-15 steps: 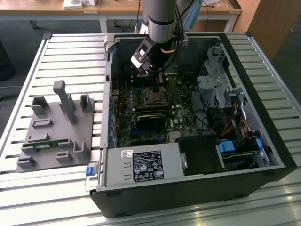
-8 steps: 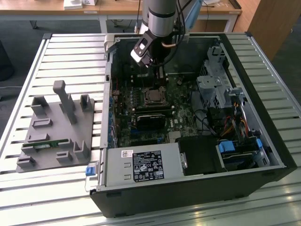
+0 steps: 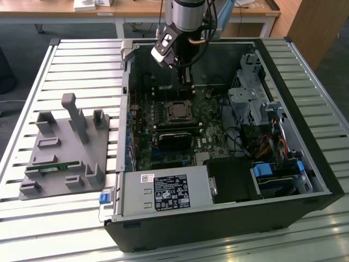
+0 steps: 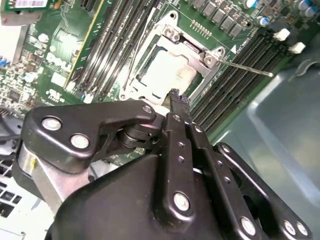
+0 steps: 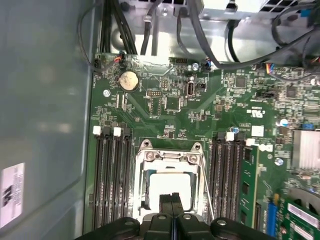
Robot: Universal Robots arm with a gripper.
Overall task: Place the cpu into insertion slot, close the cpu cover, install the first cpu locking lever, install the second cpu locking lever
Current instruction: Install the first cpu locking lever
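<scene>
The cpu (image 5: pixel 170 186) lies flat in the insertion slot (image 3: pixel 168 111) on the green motherboard, its pale metal top showing in both wrist views. The silver cpu cover (image 5: pixel 167 156) lies down around it, framing the chip (image 4: pixel 167 75) in its window. One thin wire locking lever (image 4: pixel 247 67) sticks out sideways from a socket corner, over the memory slots. A second wire lever (image 5: pixel 206 192) runs along the socket's side. My gripper (image 5: pixel 171 200) hangs just above the socket's edge, shut, with nothing between its black fingers (image 4: pixel 175 97). In the exterior view the gripper (image 3: pixel 186 86) sits just behind the socket.
The open computer case (image 3: pixel 272 218) walls in the board. Long memory slots (image 5: pixel 110 180) flank the socket on both sides. Cables and a drive cage (image 3: pixel 248 98) fill the exterior view's right. A grey fixture block (image 3: pixel 65 147) sits on the slatted table at the exterior view's left.
</scene>
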